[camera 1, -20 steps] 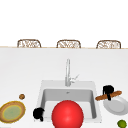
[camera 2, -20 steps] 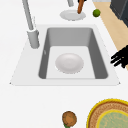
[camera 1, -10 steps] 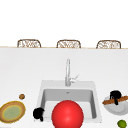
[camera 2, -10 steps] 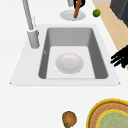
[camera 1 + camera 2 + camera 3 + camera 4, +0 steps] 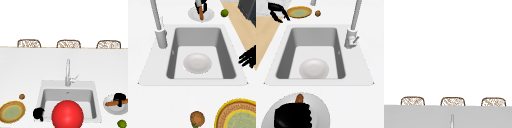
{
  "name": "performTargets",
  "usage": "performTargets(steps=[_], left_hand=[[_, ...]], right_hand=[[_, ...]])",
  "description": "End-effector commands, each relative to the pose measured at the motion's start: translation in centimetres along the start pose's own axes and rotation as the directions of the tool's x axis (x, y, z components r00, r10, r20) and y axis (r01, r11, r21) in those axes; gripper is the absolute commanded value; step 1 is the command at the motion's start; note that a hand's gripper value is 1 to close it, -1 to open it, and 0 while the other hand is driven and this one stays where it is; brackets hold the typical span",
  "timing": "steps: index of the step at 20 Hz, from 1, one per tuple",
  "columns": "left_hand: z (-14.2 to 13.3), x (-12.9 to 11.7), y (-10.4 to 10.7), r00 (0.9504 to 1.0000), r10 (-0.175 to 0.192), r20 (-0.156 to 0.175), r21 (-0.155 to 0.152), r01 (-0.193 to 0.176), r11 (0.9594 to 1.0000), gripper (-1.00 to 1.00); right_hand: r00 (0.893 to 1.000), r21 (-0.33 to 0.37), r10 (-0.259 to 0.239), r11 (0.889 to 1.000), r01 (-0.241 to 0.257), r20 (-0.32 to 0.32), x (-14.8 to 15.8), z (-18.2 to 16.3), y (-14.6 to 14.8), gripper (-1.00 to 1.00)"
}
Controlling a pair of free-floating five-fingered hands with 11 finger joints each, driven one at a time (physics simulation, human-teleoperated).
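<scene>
White tabletop (image 5: 25,72) carries a steel sink (image 5: 228,60) with a tall faucet (image 5: 67,72) at its back edge and a pale bowl (image 5: 197,62) lying on the basin floor. A red ball (image 5: 67,115) sits at the front of the sink in the front view. At the tabletop's left end rests a yellow-rimmed woven plate (image 5: 12,112), a small brown nut-like object (image 5: 22,96) just behind it. To the sink's right stands a white plate (image 5: 108,108), and across it lies an orange-brown stick, perhaps a carrot or sausage (image 5: 112,103), its long axis running left to right in the front view, roughly parallel to the tabletop's front edge. The right hand (image 5: 119,98) sits directly over the stick's middle, fingers (image 5: 304,110) curled downward around or against it; whether they truly clasp it cannot be told. From the right side view the hand covers most of the stick, leaving one end poking out toward the sink. The left hand (image 5: 38,113) hangs well away, at the sink's front left corner, its fingers (image 5: 245,56) spread and holding nothing. A green lime (image 5: 122,123) lies near the plate's front, clear of both hands.
</scene>
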Motion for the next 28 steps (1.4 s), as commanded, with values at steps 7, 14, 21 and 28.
performTargets(steps=[7, 14, 21, 28], left_hand=[[0.0, 0.0, 0.0, 1.0000, 0.000, 0.000, 0.000, 0.000, 1.0000, 0.00], [0.0, 0.0, 0.0, 1.0000, 0.000, 0.000, 0.000, 0.000, 1.0000, 0.00], [0.0, 0.0, 0.0, 1.0000, 0.000, 0.000, 0.000, 0.000, 1.0000, 0.00], [0.0, 0.0, 0.0, 1.0000, 0.000, 0.000, 0.000, 0.000, 1.0000, 0.00]], right_hand=[[0.989, -0.044, 0.041, 0.998, -0.048, -0.142, 0.3, 0.1, -2.7, -1.00], [0.980, -0.022, 0.042, 0.999, -0.048, -0.193, 2.1, 2.0, -7.8, -1.00], [0.974, -0.018, 0.068, 0.997, -0.074, -0.218, 3.4, 2.6, -9.4, -1.00], [0.972, -0.056, 0.076, 0.994, -0.090, -0.224, 6.1, 5.2, -13.7, -1.00]])
